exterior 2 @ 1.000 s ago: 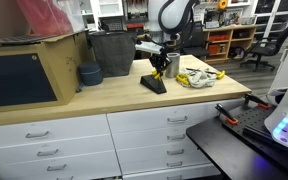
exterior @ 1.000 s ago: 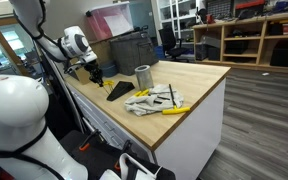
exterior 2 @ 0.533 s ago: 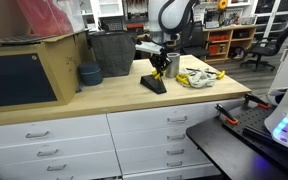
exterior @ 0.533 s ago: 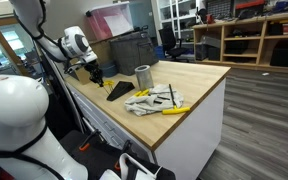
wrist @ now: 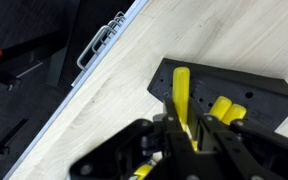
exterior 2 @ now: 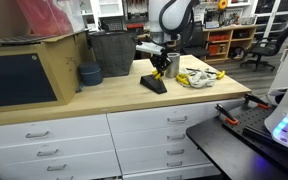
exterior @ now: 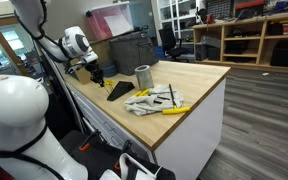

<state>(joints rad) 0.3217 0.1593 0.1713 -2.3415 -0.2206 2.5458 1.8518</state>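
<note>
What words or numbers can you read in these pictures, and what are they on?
None can be read. No words, numbers or signs show on the black holder, the yellow tool in the claw or the metal cup. Anything on the far shelves is too small and blurred.

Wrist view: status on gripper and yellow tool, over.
Gripper shut on yellow tool. Tool at black holder, seating unclear. Two other yellow handles close beside it.
</note>
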